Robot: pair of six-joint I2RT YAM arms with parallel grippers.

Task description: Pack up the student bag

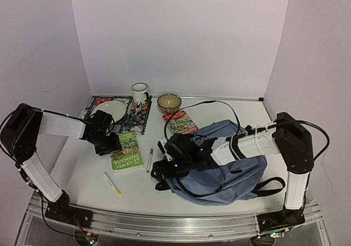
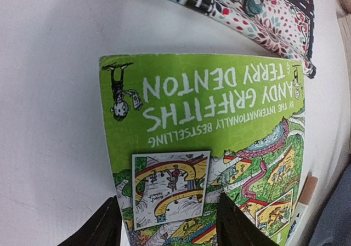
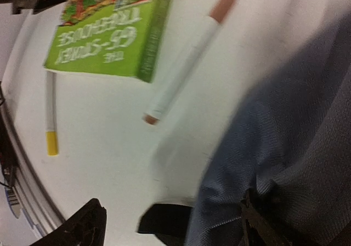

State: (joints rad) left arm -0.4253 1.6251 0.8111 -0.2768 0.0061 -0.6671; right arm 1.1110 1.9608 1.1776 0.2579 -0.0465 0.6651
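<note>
Bag at lower right of the overhead view, 2 grippers low.
The grey-blue bag (image 1: 230,172) lay on the table (image 1: 82,172). The right gripper (image 3: 170,224) gaped wide at its left edge, 1 finger touching fabric. Farther back, the left gripper (image 2: 167,227) stood half-spread over the green book (image 2: 208,109).

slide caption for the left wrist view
Open left gripper poised over a bright green paperback book on the white table

Green book (image 2: 203,136), front cover, left wrist view, txt upside down: "BY THE INTERNATIONALLY BESTSELLING", then "ANDY GRIFFITHS" and "TERRY DENTON" in large white caps. Same bk, right wrist view, title inverted: "65-STOREY TREEHOUSE". Spine txt and small lettering in cover illustration: illegible.
</note>
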